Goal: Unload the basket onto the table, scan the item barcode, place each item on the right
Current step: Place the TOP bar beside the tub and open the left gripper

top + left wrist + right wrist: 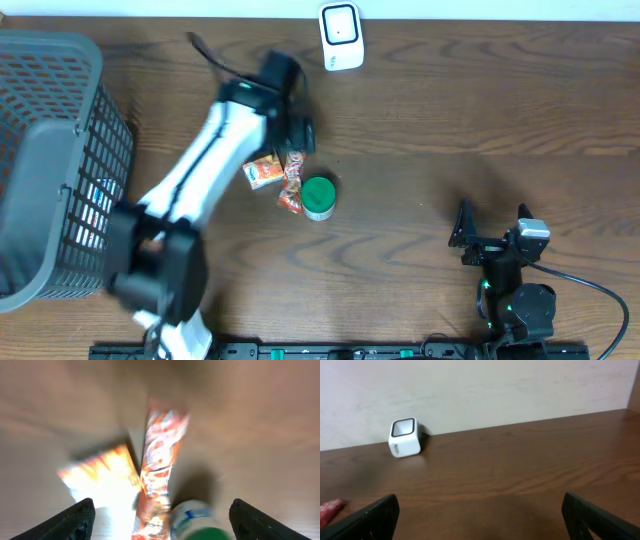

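Left arm (200,170) outstretched; right arm (515,290) tucked; both jaws wide

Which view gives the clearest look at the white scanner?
Right wrist: the white scanner stands sharp and unobstructed, with its dark-rimmed window and one side visible. Overhead shows the scanner only from above and smaller. Left wrist does not show it at all.

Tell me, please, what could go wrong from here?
The left gripper hangs open over two snack packets and a green-lidded tub crowded together: closing may catch two or knock the tub. The scanner stands at the far edge of the table, so a packet might slip on the way.
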